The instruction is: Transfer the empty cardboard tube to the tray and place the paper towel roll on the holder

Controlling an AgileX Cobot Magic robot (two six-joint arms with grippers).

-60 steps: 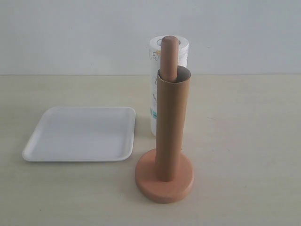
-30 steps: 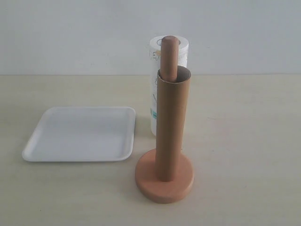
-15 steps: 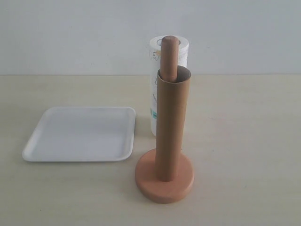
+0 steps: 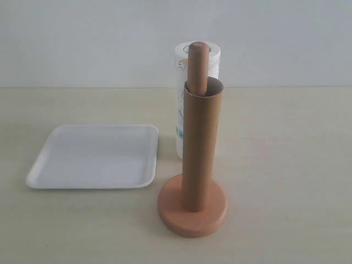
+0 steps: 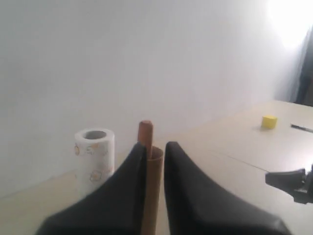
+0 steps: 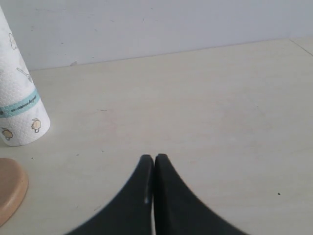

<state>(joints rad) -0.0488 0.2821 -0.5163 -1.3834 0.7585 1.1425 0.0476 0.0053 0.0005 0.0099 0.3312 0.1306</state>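
Observation:
The empty cardboard tube [image 4: 201, 148] stands sleeved over the holder's dowel [image 4: 198, 60], whose rounded top pokes out above it; the holder's disc base [image 4: 192, 217] rests on the table. Just behind them the paper towel roll [image 4: 180, 110] stands upright. Left of the holder lies the white tray [image 4: 93, 157], with nothing in it. Neither gripper shows in the exterior view. In the left wrist view my left gripper [image 5: 155, 144] is open by a narrow gap, with the distant tube [image 5: 152, 196], dowel [image 5: 145, 131] and roll [image 5: 95, 154] beyond it. My right gripper [image 6: 153, 156] is shut on nothing, with the roll [image 6: 17, 98] and the holder base [image 6: 10, 188] off to one side.
In the left wrist view a small yellow block [image 5: 269, 121] lies far off on the table and a dark object [image 5: 293, 181] shows at the picture's edge. A pale wall stands behind the table.

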